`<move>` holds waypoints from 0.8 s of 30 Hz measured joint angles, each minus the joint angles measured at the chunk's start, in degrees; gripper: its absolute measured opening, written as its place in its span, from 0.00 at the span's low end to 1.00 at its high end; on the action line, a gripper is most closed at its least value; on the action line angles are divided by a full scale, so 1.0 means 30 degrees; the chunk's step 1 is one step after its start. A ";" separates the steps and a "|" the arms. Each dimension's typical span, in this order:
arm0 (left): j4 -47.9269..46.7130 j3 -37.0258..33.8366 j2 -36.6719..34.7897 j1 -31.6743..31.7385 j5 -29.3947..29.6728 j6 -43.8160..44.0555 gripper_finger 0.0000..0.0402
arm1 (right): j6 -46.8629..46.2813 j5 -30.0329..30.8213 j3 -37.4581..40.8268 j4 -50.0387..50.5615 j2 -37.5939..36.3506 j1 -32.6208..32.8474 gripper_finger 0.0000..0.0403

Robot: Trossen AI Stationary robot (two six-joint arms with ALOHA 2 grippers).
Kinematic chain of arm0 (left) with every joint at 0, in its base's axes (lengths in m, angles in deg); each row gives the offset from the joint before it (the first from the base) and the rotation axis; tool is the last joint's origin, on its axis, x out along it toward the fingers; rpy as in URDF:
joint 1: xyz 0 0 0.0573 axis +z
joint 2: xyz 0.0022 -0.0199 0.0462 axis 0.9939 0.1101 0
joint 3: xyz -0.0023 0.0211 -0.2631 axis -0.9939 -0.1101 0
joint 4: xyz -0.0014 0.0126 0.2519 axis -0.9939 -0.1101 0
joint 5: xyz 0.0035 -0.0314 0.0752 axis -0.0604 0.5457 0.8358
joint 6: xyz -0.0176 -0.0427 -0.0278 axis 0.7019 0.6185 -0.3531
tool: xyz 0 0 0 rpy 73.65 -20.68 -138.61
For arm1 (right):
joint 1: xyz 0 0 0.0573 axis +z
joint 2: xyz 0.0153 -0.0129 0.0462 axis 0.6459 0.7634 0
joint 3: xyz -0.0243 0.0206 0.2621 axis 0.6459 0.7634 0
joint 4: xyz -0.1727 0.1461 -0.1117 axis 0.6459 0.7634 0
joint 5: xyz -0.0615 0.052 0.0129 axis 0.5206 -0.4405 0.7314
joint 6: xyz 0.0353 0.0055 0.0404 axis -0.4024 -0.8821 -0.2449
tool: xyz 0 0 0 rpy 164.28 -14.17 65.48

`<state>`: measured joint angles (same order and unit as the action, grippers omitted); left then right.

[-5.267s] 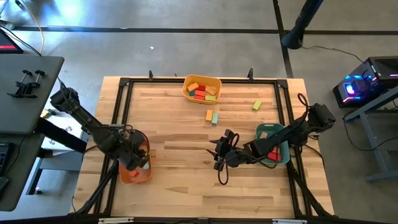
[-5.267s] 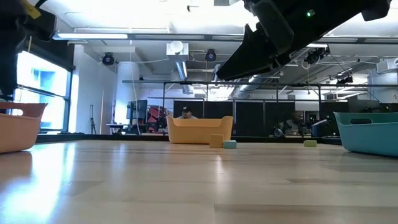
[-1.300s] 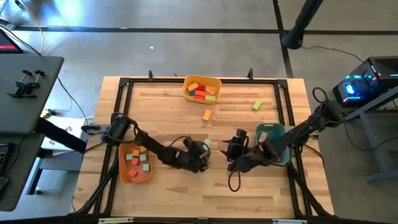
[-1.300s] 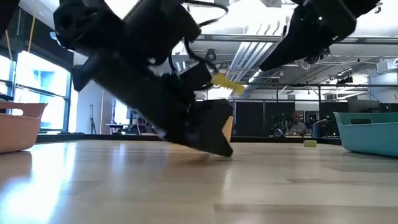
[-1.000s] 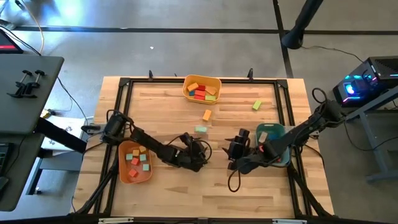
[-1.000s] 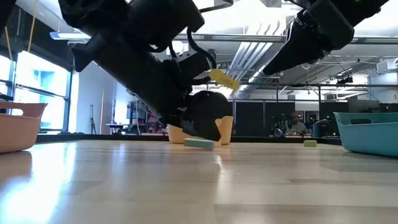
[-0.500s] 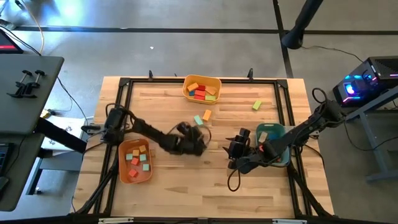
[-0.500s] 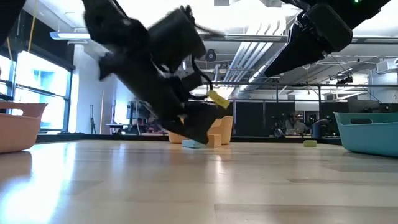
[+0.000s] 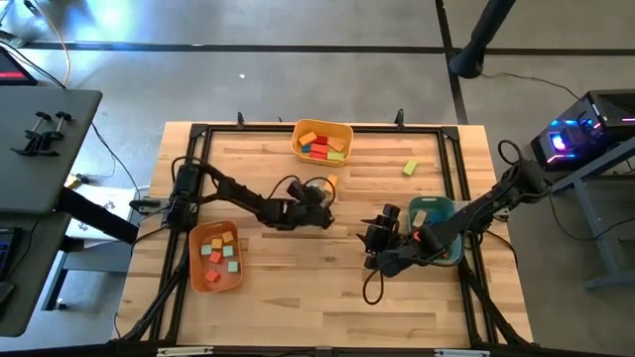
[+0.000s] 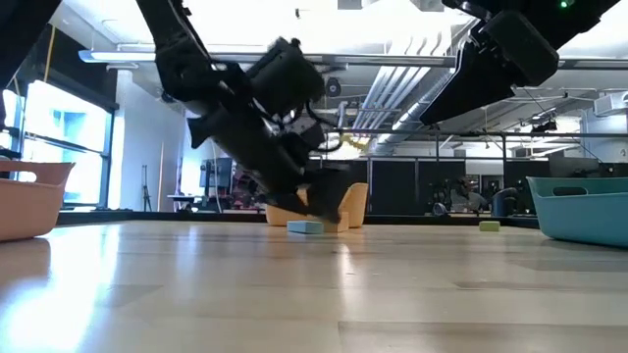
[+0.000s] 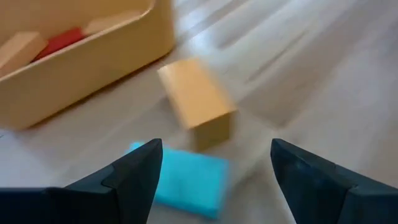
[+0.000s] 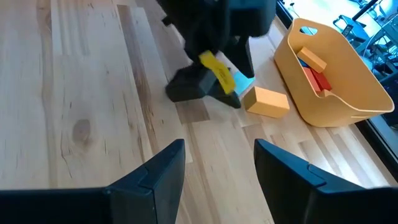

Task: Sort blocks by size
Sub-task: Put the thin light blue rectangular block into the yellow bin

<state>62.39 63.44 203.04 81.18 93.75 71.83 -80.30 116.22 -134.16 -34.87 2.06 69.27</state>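
Observation:
A flat teal block lies on the table beside an orange block, just near of the yellow bin. My left gripper hangs open low over the teal block, with a finger on either side and touching nothing. In the high view the left gripper hides the teal block, and the orange block shows beyond it. The teal block shows in the low view. My right gripper is open and empty above the table, left of the teal bin.
The yellow bin at the far middle holds several blocks. The orange bin at the near left holds several small blocks. A green block lies alone at the far right. Bare wood lies along the near side.
The teal block has slid along the table toward the far edge and has stopped beside the orange block. My left gripper has followed it toward the far edge and now hangs over it. My right gripper has moved toward the teal bin.

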 joint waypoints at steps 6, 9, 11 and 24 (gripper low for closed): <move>-0.0998 -0.0007 0.0234 0.0561 -0.0031 0.0107 0.71 | -0.0012 -0.0051 0.0000 -0.0019 0.0000 0.0000 0.47; -0.1492 0.0011 0.0228 0.0478 -0.0368 -0.0073 0.71 | -0.0256 -0.0066 0.0000 0.0036 0.0000 0.0000 0.47; -0.1843 0.0036 0.0186 0.0317 -0.0566 -0.0144 0.71 | -0.0463 -0.0058 0.0000 0.0047 0.0000 0.0000 0.47; -0.2887 0.0035 -0.0005 -0.2181 -0.0975 -0.1554 0.63 | -0.0509 -0.0044 -0.0001 0.0170 0.0000 0.0000 0.47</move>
<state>53.73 63.54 203.03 74.64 90.83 67.17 -81.82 116.09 -134.16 -34.36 2.06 69.27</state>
